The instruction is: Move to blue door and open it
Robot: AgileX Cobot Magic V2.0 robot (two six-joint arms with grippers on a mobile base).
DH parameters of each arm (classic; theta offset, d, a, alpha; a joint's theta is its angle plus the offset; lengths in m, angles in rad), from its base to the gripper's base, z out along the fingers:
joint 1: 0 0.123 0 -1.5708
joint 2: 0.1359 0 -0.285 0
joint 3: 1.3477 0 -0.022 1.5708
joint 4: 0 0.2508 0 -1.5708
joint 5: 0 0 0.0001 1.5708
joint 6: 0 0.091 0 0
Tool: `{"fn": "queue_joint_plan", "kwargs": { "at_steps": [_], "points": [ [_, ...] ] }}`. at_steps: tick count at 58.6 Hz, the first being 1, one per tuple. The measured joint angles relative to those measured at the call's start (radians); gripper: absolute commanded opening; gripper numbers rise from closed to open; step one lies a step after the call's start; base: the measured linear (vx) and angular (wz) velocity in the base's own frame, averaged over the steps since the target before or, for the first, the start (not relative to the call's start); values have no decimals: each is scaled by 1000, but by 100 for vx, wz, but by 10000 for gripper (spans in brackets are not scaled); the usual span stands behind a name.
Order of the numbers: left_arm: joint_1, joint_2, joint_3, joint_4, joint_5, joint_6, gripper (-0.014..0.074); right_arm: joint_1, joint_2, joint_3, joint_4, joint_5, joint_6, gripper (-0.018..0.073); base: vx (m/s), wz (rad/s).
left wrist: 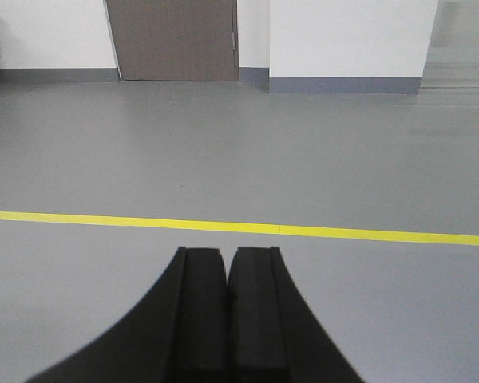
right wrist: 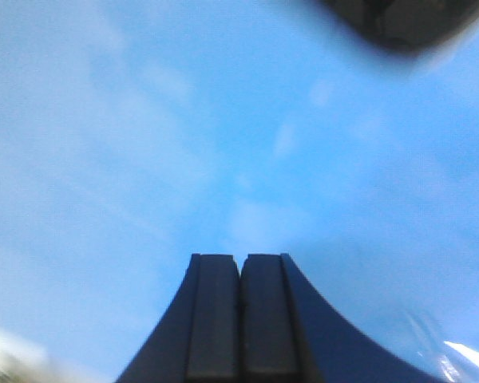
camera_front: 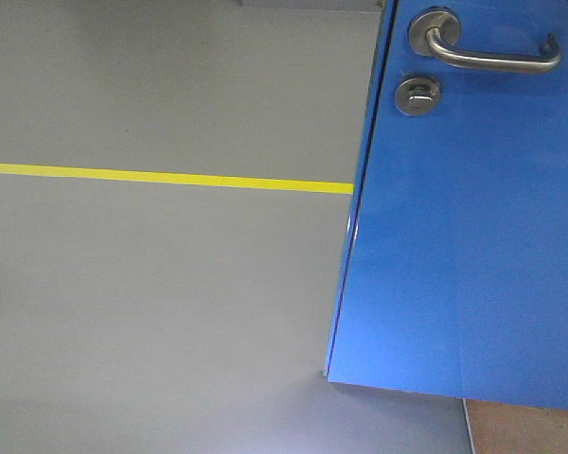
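The right gripper (right wrist: 240,259), jaws pressed together and holding nothing, points at the glossy blue door (camera_front: 464,246) close ahead. The left gripper (left wrist: 227,254), also closed and empty, faces grey floor (left wrist: 223,159) crossed by a yellow line (left wrist: 319,232). The door's silver handle (camera_front: 492,59) sits above a round lock (camera_front: 417,95).

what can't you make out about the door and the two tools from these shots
- Front view: the blue door is cut off at the top and right edges, so its hinges and frame are unseen.
- Right wrist view: the right tool faces blurred blue; contact with the door is unclear, and the dark shape at the top is unidentifiable.
- Left wrist view: the left tool faces floor and walls beyond; no blue door.
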Motion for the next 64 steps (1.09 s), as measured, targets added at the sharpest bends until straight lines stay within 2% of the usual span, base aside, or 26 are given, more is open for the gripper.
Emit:
{"fn": "queue_joint_plan", "kwargs": {
  "at_steps": [6,12,21,26,37,48,54,64],
  "points": [
    [0,0,0,0,0,0,73,77,-123,127,-216,10,-10,8,0,0],
    [0,0,0,0,0,0,73,103,-257,266,-433,-10,-22,8,0,0],
    [0,0,0,0,0,0,73,102,-478,519,-675,-148,-26,8,0,0],
    [0,0,0,0,0,0,73,102,-607,679,-741,-274,-26,8,0,0],
    [0,0,0,0,0,0,73,102,-919,1067,-771,-457,-30,8,0,0],
    [0,0,0,0,0,0,73,102,-1175,1380,-773,-471,-36,8,0,0],
    [0,0,0,0,1,0,73,93,-1266,1414,-773,-393,-34,8,0,0],
    [0,0,0,0,0,0,73,80,-1280,1415,-773,-342,-34,8,0,0]
  ]
}}
